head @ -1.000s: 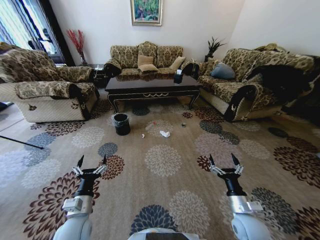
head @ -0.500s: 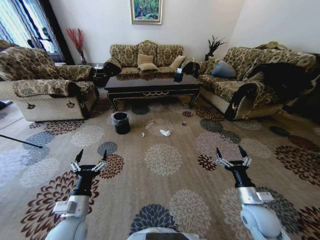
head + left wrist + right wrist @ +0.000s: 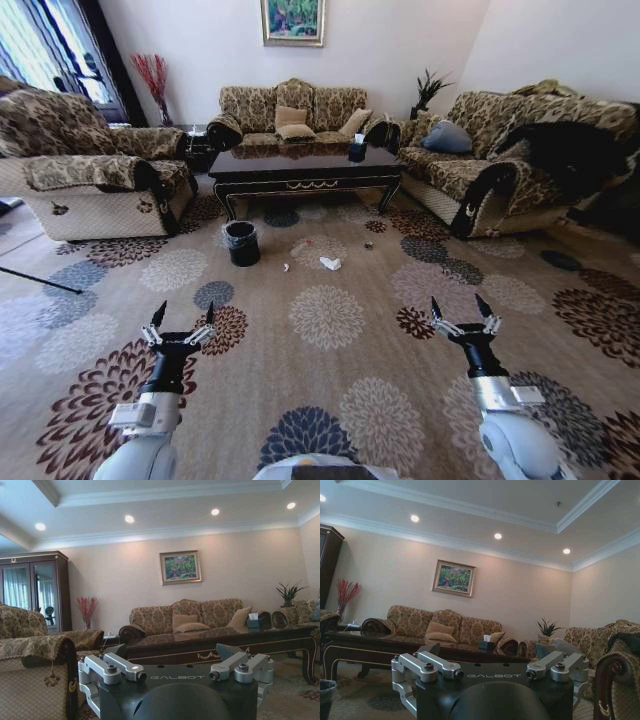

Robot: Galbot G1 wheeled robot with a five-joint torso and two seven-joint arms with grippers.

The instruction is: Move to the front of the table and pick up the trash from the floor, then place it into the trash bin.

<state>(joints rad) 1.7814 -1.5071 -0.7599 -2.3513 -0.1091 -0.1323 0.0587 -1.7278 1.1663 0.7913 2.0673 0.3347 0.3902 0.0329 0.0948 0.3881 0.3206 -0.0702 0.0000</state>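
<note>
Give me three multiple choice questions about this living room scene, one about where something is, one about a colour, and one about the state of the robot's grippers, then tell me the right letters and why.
1. Where does the trash bin stand?
A. On the carpet, in front of the table near its left end
B. On top of the table
C. Next to the right-hand sofa

2. What colour is the crumpled paper wad on the carpet?
A. Black
B. White
C. Green

3. How are the two grippers?
A. Both open and empty
B. Left shut on a bottle
C. Right shut on paper

Answers:
1 A: the trash bin sits on the floor just before the left part of the table.
2 B: the paper wad is white against the patterned carpet.
3 A: the left gripper and right gripper hover over the carpet near the robot, fingers spread, holding nothing.
</note>
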